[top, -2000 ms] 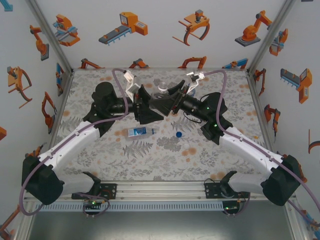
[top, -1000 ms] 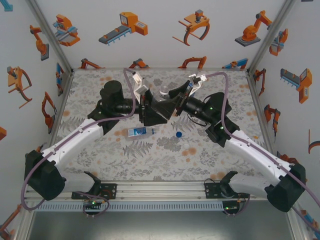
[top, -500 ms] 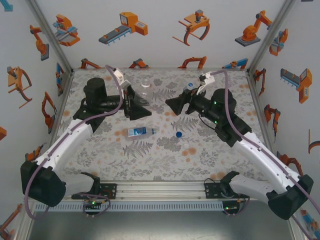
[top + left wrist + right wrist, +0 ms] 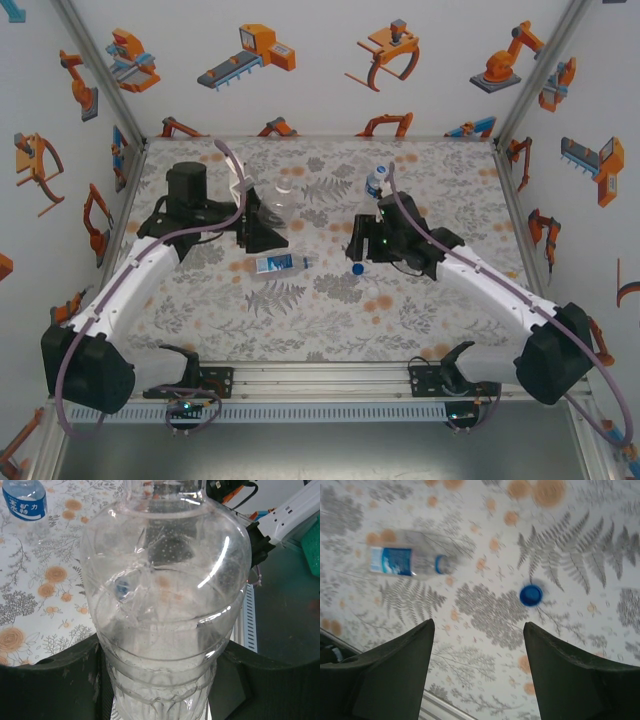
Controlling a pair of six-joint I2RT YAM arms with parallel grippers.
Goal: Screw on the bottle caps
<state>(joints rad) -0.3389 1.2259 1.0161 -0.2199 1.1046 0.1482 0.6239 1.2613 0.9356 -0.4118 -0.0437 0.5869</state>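
Right gripper (image 4: 477,675), jaws spread, hangs short of the small round blue plastic cap (image 4: 531,595) lying on the fern-printed mat (image 4: 485,607); advise centring over it before closing, while left gripper (image 4: 160,680) pinches the clear plastic bottle (image 4: 165,580).

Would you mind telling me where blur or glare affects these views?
Right wrist: blur smears the lying bottle and the blue cap. Left wrist: bright glare streaks on the clear bottle, which warps the mat seen through it. Top external: sharp and evenly lit.
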